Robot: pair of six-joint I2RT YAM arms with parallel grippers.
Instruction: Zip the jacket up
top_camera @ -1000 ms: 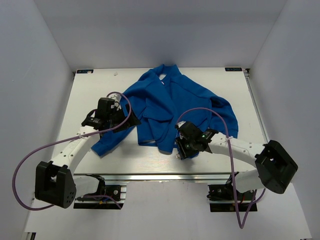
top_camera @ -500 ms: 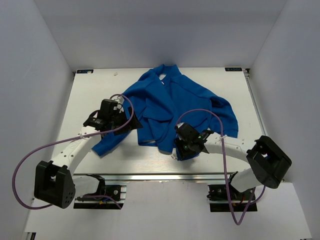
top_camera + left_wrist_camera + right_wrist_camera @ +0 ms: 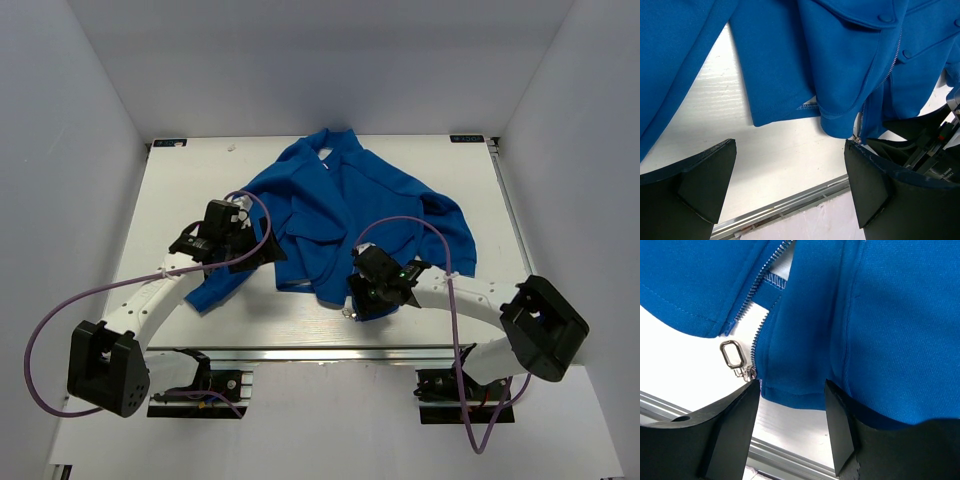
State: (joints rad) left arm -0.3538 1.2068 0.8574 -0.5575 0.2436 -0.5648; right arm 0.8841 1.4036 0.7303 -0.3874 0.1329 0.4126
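Nearest, the right wrist view shows the right gripper with fingers parted at the jacket hem. The metal zipper pull lies at left, small but visible overhead. The left gripper gapes wide over the table. Overhead, the jacket sprawls mid-frame, collar toward the top.

Left black two-finger gripper: jaws spread wide. Right black two-finger gripper: jaws parted, pointing downward.
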